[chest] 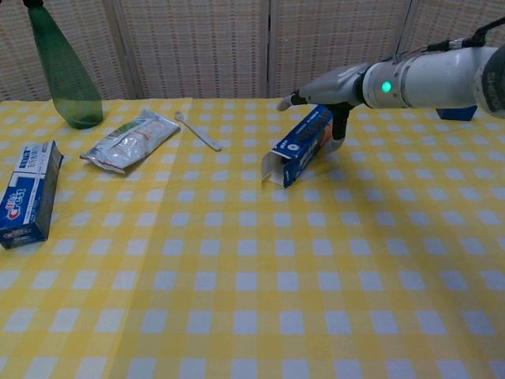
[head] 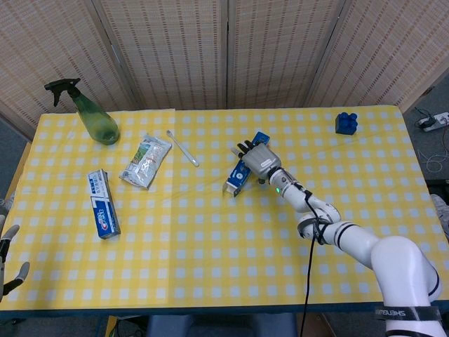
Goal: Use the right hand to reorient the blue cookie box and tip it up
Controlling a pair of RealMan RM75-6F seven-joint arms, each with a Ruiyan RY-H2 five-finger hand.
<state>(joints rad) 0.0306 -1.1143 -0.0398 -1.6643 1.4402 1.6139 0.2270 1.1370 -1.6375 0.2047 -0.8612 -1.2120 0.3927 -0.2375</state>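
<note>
The blue cookie box (head: 235, 175) lies flat on the yellow checked tablecloth near the middle, its open flap end toward me. In the chest view the cookie box (chest: 298, 148) points away to the right. My right hand (head: 257, 156) is spread over the box's far half. There the right hand (chest: 325, 88) hovers just above the box, fingers stretched left and the thumb hanging down beside its right side. Nothing is gripped. My left hand (head: 7, 261) shows only at the lower left edge, fingers apart and holding nothing.
A green spray bottle (head: 95, 116) stands at the back left. A toothpaste box (head: 103, 204), a silver packet (head: 146, 161) and a white toothbrush (head: 182, 147) lie left of the cookie box. A blue toy brick (head: 345, 123) sits at the back right.
</note>
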